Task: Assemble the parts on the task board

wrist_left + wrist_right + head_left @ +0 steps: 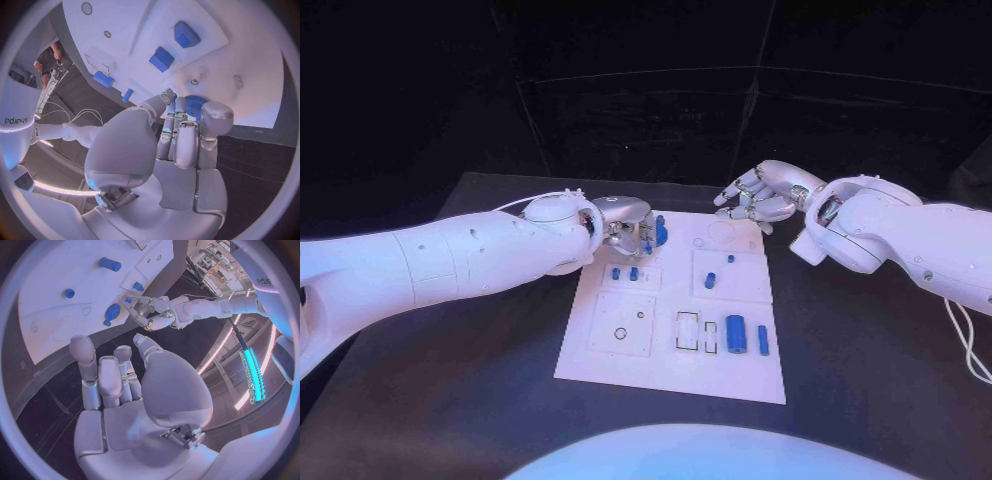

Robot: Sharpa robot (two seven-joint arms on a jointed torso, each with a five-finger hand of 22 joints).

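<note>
The white task board (668,350) lies in the middle of the black table. My left hand (626,222) is over the board's far left corner and pinches a small blue peg between thumb and fingers, beside a round blue disc; the left wrist view shows the disc (196,104) behind the fingertips (177,106), on the board (250,75). My right hand (764,196) hovers beyond the board's far right corner, fingers apart, holding nothing. In the right wrist view, my right hand (115,375) is off the board (56,325), and the left hand (153,312) is beside the disc (112,313).
Several blue parts sit on the board: two small pegs (625,273) near its left side, a block (710,279) in the middle, a cylinder (736,331) and a bar (763,340) at the near right. Bare black table (473,380) surrounds the board.
</note>
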